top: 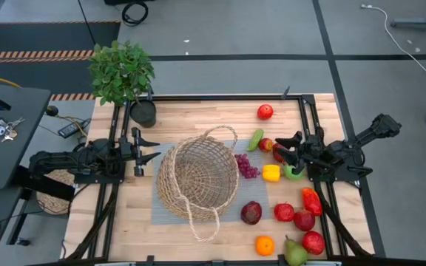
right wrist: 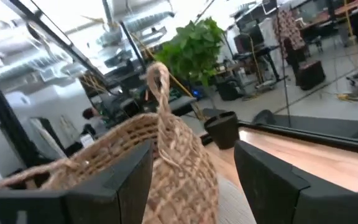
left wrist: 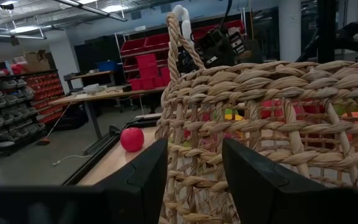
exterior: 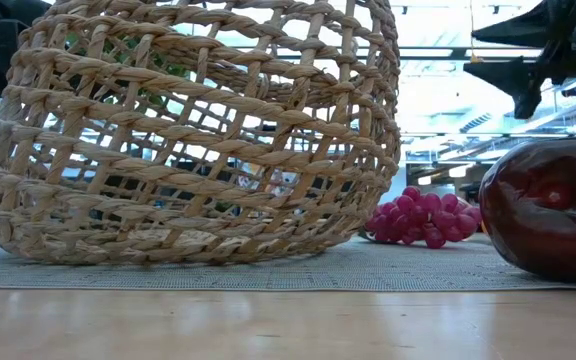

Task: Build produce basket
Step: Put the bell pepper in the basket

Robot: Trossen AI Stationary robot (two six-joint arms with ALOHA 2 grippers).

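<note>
The tan wicker basket (top: 198, 177) rests on a grey mat (top: 157, 214) mid-table and seems tipped, its opening facing up and toward the table's right. My left gripper (top: 152, 148) is open and level just left of the basket's wall (left wrist: 272, 124). My right gripper (top: 281, 148) is open and raised over the produce right of the basket; it faces the basket's handle (right wrist: 160, 81). On the table lie purple grapes (top: 246, 165), a yellow pepper (top: 271, 173), a green apple (top: 294, 174), a dark plum (top: 251, 213) and red apples (top: 304, 220).
A potted plant (top: 123, 74) stands at the far left corner. A lone red apple (top: 265, 111) lies at the far edge. A red pepper (top: 310, 201), an orange (top: 265, 245) and a pear (top: 294, 253) lie at the near right. Bare wood shows near left.
</note>
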